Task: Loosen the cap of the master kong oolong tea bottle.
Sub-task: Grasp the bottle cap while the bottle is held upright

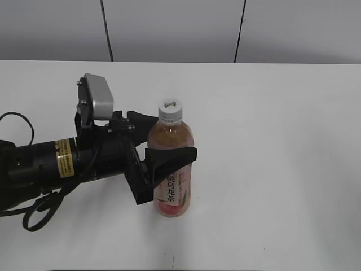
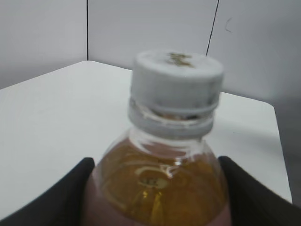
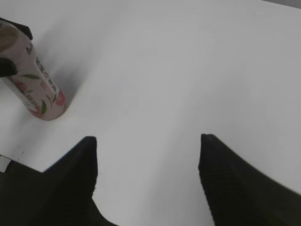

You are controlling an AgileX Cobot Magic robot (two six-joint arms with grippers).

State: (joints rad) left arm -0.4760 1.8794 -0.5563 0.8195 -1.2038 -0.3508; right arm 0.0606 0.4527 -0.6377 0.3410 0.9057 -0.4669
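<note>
At the near edge of the table [image 1: 282, 169], on our left side, our left arm lies low and reaches in sideways, and its gripper [image 1: 161, 148] is pinching the bottle [image 1: 174, 186] around the upper body, one finger in front and one behind. In the left wrist view the two dark fingers [image 2: 56, 197] press against the shoulder of the bottle on either side, with no gap that we can see.

The bottle stands upright, so its long axis runs straight up from the table. It holds pale amber tea that fills it almost to the neck. The cap [image 1: 170, 109] sits on top, above the left gripper and clear of it; the fingers hold the body only. We see the cap seated on its ring [image 2: 171, 120] in the left wrist view, and we judge it not yet loosened, though a small turn would be hard to tell.

The coming move turns on that cap being free overhead. We judge that our right arm must do the twisting, coming down along the bottle's axis from above.

Farther off, our right gripper [image 3: 148, 155] is spread wide and holds nothing. From its own camera the bottle lies ahead and to the left, well apart. It does not show in the exterior view.

Beyond the table we see only the grey wall [image 1: 169, 28].
</note>
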